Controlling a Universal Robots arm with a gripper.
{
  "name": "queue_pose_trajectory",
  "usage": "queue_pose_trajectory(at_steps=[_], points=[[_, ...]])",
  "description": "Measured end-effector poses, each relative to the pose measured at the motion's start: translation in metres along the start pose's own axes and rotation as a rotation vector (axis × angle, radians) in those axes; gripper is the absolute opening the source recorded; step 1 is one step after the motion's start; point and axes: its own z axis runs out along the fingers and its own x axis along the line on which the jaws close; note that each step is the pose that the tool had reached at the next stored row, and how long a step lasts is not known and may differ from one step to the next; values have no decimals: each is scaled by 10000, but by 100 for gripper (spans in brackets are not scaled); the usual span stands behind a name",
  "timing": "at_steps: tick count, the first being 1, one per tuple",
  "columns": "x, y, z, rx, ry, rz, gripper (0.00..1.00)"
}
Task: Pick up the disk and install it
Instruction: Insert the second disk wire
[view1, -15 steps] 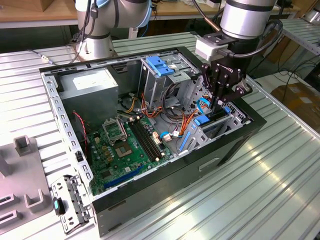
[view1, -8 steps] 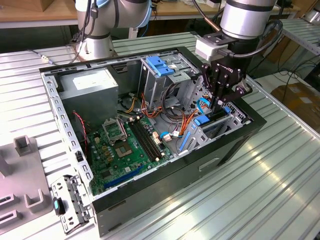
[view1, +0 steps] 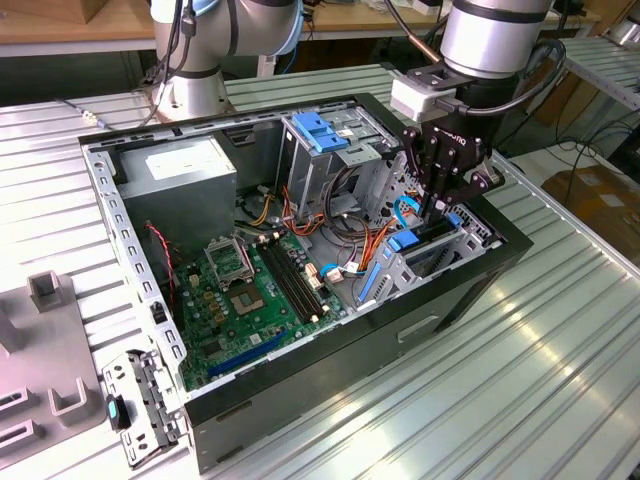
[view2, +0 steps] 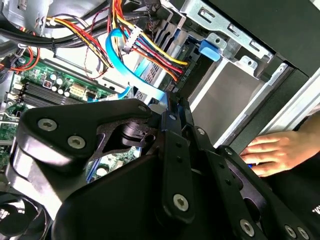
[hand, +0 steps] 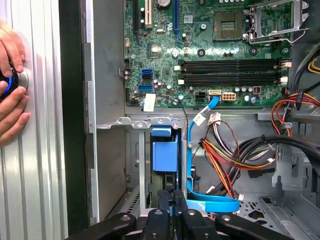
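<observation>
You are at the install step: the black gripper (view1: 441, 205) hangs over the drive cage at three o'clock in the open black computer case (view1: 330, 385), jaws pinched narrow on the black disk with blue rails (hand: 165, 155), standing edge-on in its slot. It wants a straight push home. The first wrist view adds a person's hand (hand: 11, 95) on the ribbed metal table (view1: 520, 380).
</observation>
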Motion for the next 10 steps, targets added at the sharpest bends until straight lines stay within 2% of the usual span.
queue_pose_trajectory(at_steps=[1, 2, 3, 4, 5, 7, 10], points=[[19, 17, 7, 185, -224, 44, 16], [39, 20, 11, 207, -354, 56, 16], [84, 20, 19, 209, -539, 71, 16], [149, 19, 34, 206, -882, 95, 16], [190, 20, 48, 205, -904, 98, 16], [196, 18, 52, 204, -965, 102, 16], [197, 18, 55, 202, -1124, 113, 16]])
